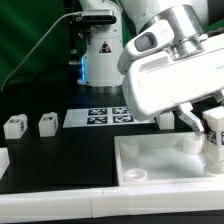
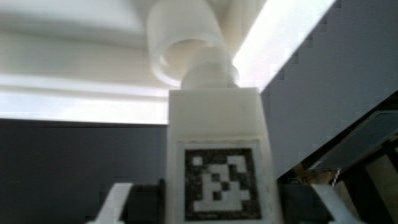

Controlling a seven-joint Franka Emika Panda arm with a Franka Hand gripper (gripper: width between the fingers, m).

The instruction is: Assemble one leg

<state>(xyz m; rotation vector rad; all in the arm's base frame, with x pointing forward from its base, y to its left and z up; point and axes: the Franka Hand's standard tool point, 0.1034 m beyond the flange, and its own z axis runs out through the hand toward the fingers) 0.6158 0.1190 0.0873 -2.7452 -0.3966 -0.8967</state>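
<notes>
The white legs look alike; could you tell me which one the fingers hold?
The leg at the exterior view's right edge, by the tray; the other legs stand loose on the table.

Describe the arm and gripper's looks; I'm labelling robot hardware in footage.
The arm is glossy white with rounded shells and a grey joint section. The gripper has a boxy white body and short darker fingers. No markings or cables show on it.

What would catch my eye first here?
The bulky white robot arm at the exterior view's right, its jaws shut on a small white plastic rectangular post bearing a black-and-white square tag. Beneath it lies a large white square plastic tray; two more small white posts stand at that view's left.
</notes>
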